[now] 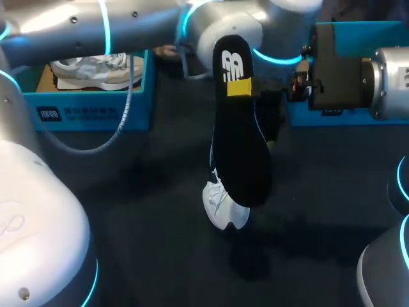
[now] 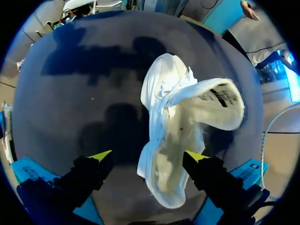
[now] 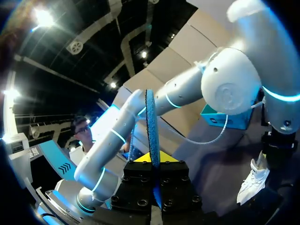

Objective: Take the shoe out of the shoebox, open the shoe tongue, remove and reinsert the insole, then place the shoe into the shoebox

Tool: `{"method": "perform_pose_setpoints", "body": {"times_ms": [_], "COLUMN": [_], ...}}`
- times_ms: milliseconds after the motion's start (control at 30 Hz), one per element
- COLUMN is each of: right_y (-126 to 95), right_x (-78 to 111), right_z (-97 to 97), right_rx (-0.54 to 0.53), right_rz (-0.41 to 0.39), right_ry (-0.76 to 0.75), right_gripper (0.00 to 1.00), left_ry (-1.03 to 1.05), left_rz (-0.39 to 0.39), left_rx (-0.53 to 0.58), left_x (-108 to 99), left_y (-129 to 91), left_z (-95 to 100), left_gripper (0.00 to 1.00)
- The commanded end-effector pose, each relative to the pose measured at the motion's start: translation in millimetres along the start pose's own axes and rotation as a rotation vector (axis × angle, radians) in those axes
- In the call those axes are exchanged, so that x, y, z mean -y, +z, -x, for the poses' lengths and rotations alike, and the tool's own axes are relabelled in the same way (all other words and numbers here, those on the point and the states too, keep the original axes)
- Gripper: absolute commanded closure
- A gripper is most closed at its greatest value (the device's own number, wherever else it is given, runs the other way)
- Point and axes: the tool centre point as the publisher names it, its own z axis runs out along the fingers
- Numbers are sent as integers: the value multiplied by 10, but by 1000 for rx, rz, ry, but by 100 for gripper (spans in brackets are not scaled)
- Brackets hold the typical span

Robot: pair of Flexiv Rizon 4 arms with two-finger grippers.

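A white shoe [image 2: 164,140] lies on the dark table under my left gripper [image 2: 149,155], its tongue [image 2: 215,105] folded out. The left gripper's yellow-tipped fingers stand wide open on either side of the shoe and do not clamp it. My right gripper [image 1: 239,87] is shut on the black insole [image 1: 239,147], which hangs upright above the table's middle. The insole hides most of the shoe [image 1: 223,208] and the left gripper in the head view. In the right wrist view the insole [image 3: 150,122] rises edge-on from the shut right gripper [image 3: 152,158]; the shoe [image 3: 253,180] lies beyond it.
A blue shoebox [image 1: 89,115] stands at the back left with a second light shoe [image 1: 96,69] inside. Another blue box [image 1: 358,32] stands at the back right, behind my right arm. A grey cable [image 1: 121,121] hangs from the left arm in front of the left box.
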Motion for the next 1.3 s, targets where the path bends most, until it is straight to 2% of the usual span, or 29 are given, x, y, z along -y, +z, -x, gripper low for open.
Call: {"method": "perform_pose_setpoints", "body": {"times_ms": [33,200,367,500,733,833,1167,1300], "right_y": [35,35,-179,-285,-431,-527,-754,-818], "right_x": [-12,-12,-88,-178,-367,-401,-500,-538], "right_z": [2,2,130,238,431,547,889,1035], "right_rx": [1,1,142,220,223,204,213,213], "right_rz": [0,0,140,152,184,234,226,225], "right_ry": [1,1,83,140,212,284,463,550], "right_gripper": [100,100,100,100,100,100,100,100], "left_ry": [9,5,11,18,23,31,101,124], "left_rz": [-37,-57,-53,-46,-58,-64,-74,-31], "left_rx": [214,371,480,537,704,773,907,964], "left_x": [-51,-81,-58,-16,10,29,196,311], "left_y": [-213,-431,-599,-713,-1015,-1147,-1400,-1498], "left_z": [-152,-175,-201,-251,-325,-361,-535,-686], "left_gripper": [0,0,0,0,0,0,0,0]}}
